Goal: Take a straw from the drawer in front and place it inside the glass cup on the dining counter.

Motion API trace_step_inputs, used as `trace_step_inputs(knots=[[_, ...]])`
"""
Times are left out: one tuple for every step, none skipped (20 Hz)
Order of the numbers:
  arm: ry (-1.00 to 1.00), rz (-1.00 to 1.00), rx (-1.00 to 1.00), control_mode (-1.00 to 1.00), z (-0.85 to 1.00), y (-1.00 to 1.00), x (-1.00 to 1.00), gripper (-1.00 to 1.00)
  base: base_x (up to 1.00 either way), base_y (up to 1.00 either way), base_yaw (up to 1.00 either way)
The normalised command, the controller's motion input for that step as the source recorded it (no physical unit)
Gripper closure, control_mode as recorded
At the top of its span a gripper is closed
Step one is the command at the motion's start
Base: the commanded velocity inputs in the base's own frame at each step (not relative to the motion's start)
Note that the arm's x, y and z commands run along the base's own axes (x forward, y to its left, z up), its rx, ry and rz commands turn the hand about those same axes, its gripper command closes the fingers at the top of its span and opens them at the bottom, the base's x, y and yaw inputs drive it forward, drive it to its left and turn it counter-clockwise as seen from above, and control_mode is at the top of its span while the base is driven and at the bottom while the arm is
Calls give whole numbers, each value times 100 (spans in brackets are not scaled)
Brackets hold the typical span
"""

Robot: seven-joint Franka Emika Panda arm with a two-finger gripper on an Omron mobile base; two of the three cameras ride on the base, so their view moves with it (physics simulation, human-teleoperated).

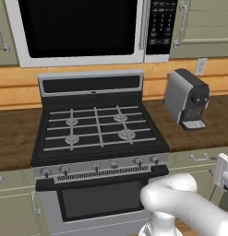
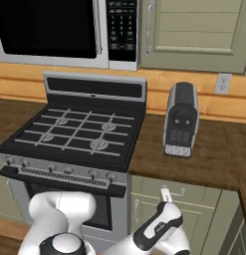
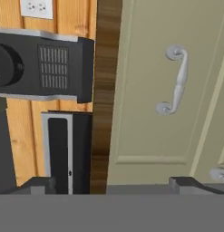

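Observation:
The drawer (image 3: 145,122) is shut, its sage-green front facing me in the rolled hand view, with the silver bar handle (image 3: 175,79) a short way ahead. My gripper (image 3: 111,185) is open, its two dark fingertips (image 3: 38,183) set wide apart with nothing between them. From the right base view the same drawer (image 2: 206,191) sits under the wooden worktop right of the stove, and my hand hovers just in front of it. It also appears in the left base view, drawer (image 1: 198,159). The straw is hidden. The glass cup and the dining counter are out of view.
A black gas stove (image 1: 99,126) stands left of the drawer, with a microwave (image 1: 78,30) above it. On the worktop over the drawer sits a grey coffee machine (image 2: 181,119). More green cabinet fronts (image 2: 214,224) lie below and beside the drawer.

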Motion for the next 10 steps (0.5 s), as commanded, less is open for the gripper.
trace_step_inputs(knots=[[1, -1, 2, -100, -26, -19, 34, -100, 0, 0, 0], [0, -1, 3, -100, -26, -19, 35, -100, 0, 0, 0], [0, -1, 2, -100, -24, -16, 34, -100, 0, 0, 0], [0, -1, 1, -100, -24, -15, 36, -100, 0, 0, 0], [0, -1, 2, -100, -20, -14, 36, -100, 0, 0, 0], [0, -1, 2, -100, -18, -14, 36, -100, 0, 0, 0], [0, 0, 2, -100, -17, -15, 35, -100, 0, 0, 0], [0, 0, 2, -100, -21, -17, 32, -100, 0, 0, 0], [0, 0, 2, -100, -22, -17, 28, -100, 0, 0, 0], [0, 0, 1, -100, -24, -16, 28, -100, 0, 0, 0]])
